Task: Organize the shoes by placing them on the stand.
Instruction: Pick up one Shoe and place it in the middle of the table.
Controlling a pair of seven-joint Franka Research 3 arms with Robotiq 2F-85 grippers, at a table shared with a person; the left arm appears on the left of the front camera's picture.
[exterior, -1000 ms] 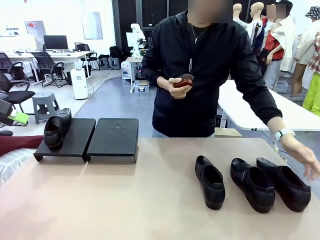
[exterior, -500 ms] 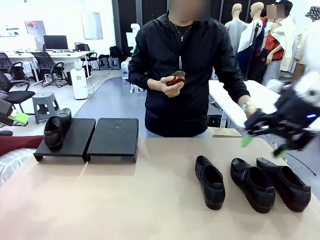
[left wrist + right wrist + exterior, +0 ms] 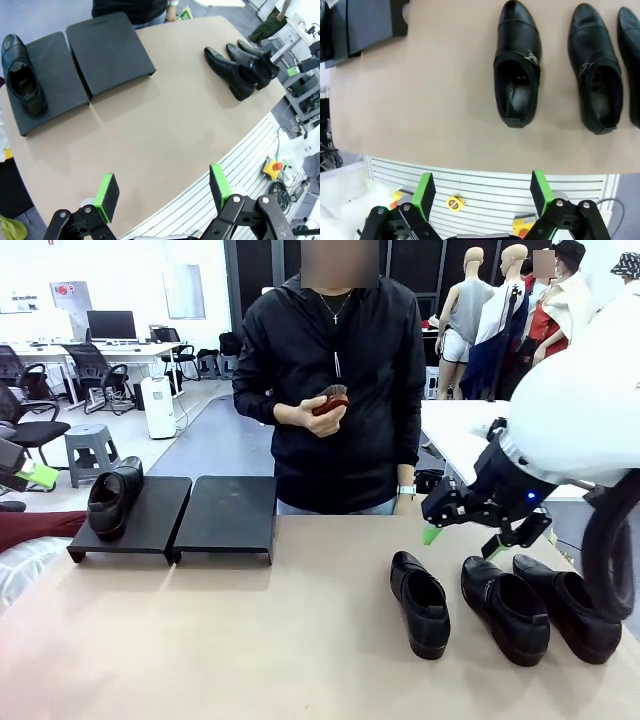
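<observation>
Right pincer [image 3: 461, 541] swung left, released, near 3 glossy black shoes [image 3: 505, 608]; left pincer [image 3: 163, 190] released.

Bright, even indoor light, probably from overhead fixtures. Faint, soft shadows sit under the shoes [image 3: 420, 605] on the matte tabletop [image 3: 250, 640]. The near white right arm [image 3: 580, 420] looks overexposed and slightly soft. Both wrist views bend strongly at the edges.

A robotics lab in an open office hall: white desks [image 3: 60, 348] with a computer monitor [image 3: 111, 324], black office chairs [image 3: 95, 375], a grey stool [image 3: 90, 450], and a yellow emergency-stop button [image 3: 270, 168] near the tabletop [image 3: 165, 125].
</observation>
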